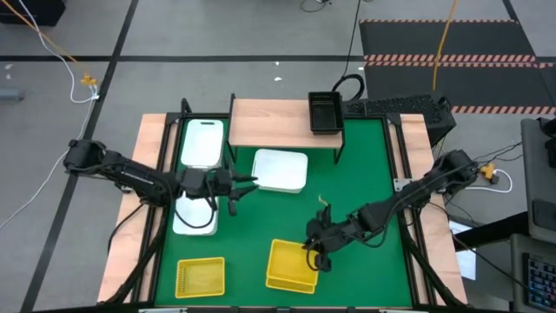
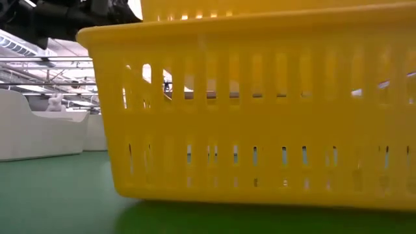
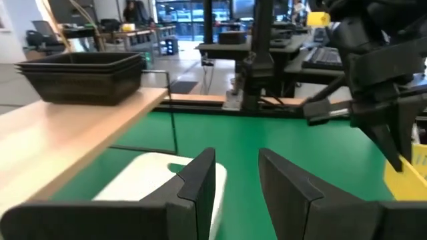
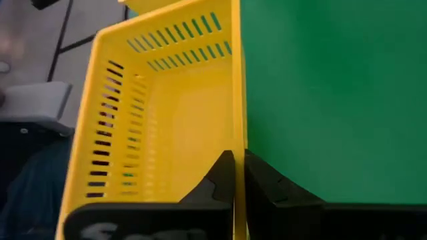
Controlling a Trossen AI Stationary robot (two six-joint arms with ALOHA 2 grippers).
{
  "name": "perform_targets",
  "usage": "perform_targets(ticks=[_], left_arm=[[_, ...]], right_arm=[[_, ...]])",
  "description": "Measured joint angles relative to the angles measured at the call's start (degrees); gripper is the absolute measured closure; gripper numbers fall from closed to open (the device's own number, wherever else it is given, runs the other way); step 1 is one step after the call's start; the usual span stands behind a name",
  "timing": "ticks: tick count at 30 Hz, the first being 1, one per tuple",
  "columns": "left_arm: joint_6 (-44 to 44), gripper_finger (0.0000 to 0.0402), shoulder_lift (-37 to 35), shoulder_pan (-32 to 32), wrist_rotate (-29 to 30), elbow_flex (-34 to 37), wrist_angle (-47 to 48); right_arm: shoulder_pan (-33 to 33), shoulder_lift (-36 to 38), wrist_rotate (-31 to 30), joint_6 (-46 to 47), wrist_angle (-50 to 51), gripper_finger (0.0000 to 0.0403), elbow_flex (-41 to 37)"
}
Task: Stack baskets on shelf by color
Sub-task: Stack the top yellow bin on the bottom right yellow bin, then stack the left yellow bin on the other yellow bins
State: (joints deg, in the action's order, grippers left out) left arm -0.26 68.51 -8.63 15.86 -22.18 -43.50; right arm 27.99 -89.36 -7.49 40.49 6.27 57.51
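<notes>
A yellow mesh basket (image 1: 289, 266) stands near the table's near edge and fills the low view (image 2: 260, 110). My right gripper (image 1: 316, 254) is shut on the right wall of another yellow basket, held just above it. A third yellow basket (image 1: 201, 276) lies to its left. My left gripper (image 1: 241, 184) hovers open, level, just left of a white basket (image 1: 280, 170) that lies on the mat before the shelf (image 1: 269, 123); in the left wrist view the open fingers (image 3: 237, 183) point past that white basket (image 3: 143, 177). Two more white baskets (image 1: 202, 142) (image 1: 195, 215) lie at the left. A stack of nested black baskets (image 1: 324, 113) sits on the shelf's right end. My right gripper pinches the upper yellow basket's right side wall at its top rim (image 4: 237, 143), one finger inside the basket and one outside. The fingers come slanting down from the table's right and lie across the rim. The basket stays upright; its base is clear of the mat.
The shelf's left and middle parts (image 1: 261, 122) carry nothing. Bare green mat (image 1: 365, 174) lies between the shelf and my right arm. Wooden table borders (image 1: 130, 226) run along both sides. A keyboard (image 1: 395, 106) lies behind the shelf's right end.
</notes>
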Motion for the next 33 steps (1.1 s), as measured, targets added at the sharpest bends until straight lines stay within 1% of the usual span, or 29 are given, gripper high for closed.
perform_targets(ticks=[4, 8, 13, 15, 17, 20, 25, 30, 33], left_arm=[[-0.3, 0.0284, 0.0, -3.07, 2.73, 0.0, 0.09], [-0.26, 0.0284, 0.0, -5.59, 5.87, 0.0, 0.06], [-0.1, 0.0284, 0.0, -7.55, 7.78, 0.0, 0.03], [-0.09, 0.0284, 0.0, -8.12, 7.86, 0.0, 0.04], [-0.08, 0.0284, 0.0, -8.7, 7.91, 0.0, 0.04], [-0.04, 0.0284, 0.0, -9.4, 7.91, 0.0, 0.04], [0.09, 0.0284, 0.0, -9.87, 8.74, 0.0, 0.04], [0.17, 0.0284, 0.0, -9.87, 8.86, 0.0, 0.02], [0.09, 0.0284, 0.0, -9.87, 9.29, 0.0, 0.07]], right_arm=[[1.9, -3.65, 0.1, 0.68, -1.96, 0.0402, 3.06], [3.51, -8.28, -0.05, 0.85, 2.26, 0.0402, 7.7], [4.32, -10.29, -6.06, 4.23, 9.1, 0.0402, 10.9], [4.38, -10.5, -7.47, 5.39, 10.51, 0.0402, 11.25], [4.46, -10.64, -7.48, 5.77, 10.75, 0.0396, 11.26], [4.5, -10.53, -7.48, 5.94, 10.68, 0.0374, 11.28], [4.49, -9.64, -7.37, 4.19, 10.83, 0.0323, 11.32], [4.71, -5.26, -7.49, 0.73, 10.76, 0.0278, 11.32], [5.12, -0.84, -8.51, 0.0, 11.07, 0.0264, 11.32]])
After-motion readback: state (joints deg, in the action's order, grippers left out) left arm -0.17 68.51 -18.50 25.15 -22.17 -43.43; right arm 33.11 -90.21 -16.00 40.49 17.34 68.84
